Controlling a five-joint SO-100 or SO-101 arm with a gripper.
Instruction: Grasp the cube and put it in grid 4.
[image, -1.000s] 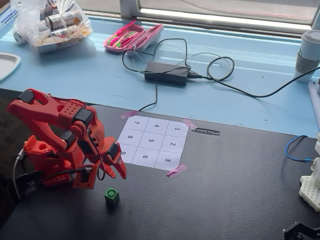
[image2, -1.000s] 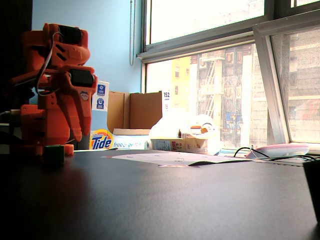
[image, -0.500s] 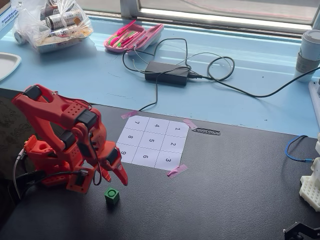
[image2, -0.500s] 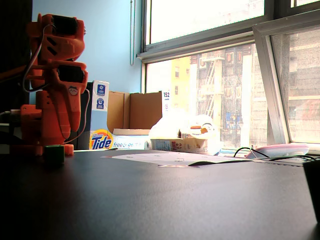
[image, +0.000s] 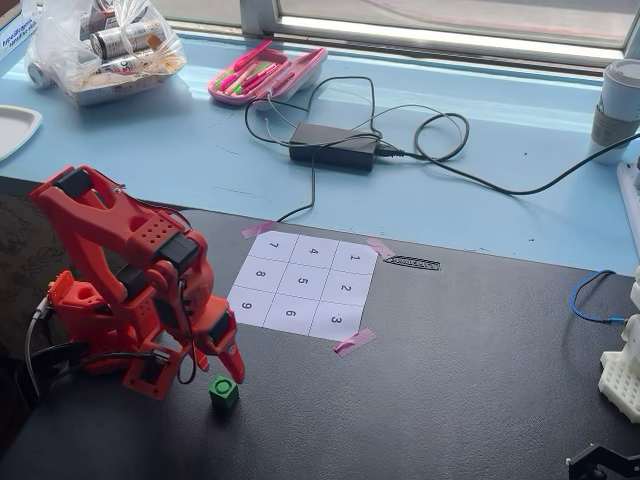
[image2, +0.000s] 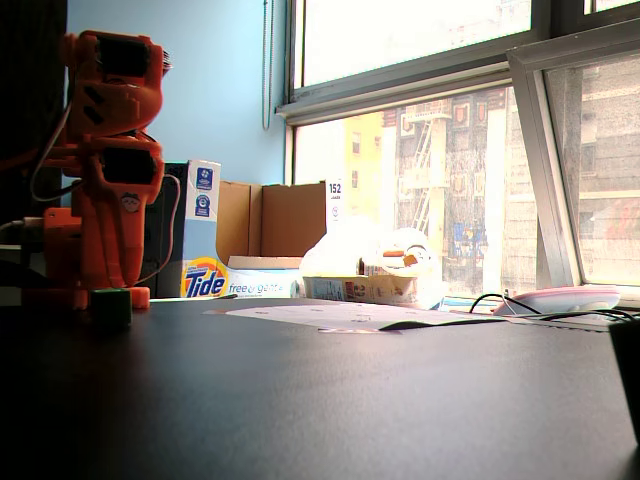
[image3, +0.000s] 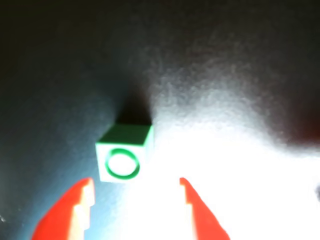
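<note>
The green cube stands on the black table, in front of the numbered paper sheet and off it. My orange gripper hangs just above and behind the cube, pointing down. In the wrist view the cube shows its round stud, and it lies just ahead of my open gripper, nearer the left fingertip. Nothing is between the fingers. Grid 4 is the top middle cell of the sheet and is bare. In the low fixed view the cube sits before the arm.
A power adapter with looping cables, a pink pencil case and a plastic bag lie on the blue ledge behind the table. A cup, a blue cable and a white printed part are at the right.
The arm has bent forward and lowered the gripper, down and slightly left in the high fixed view, closer to the cube. The cube has not moved.
</note>
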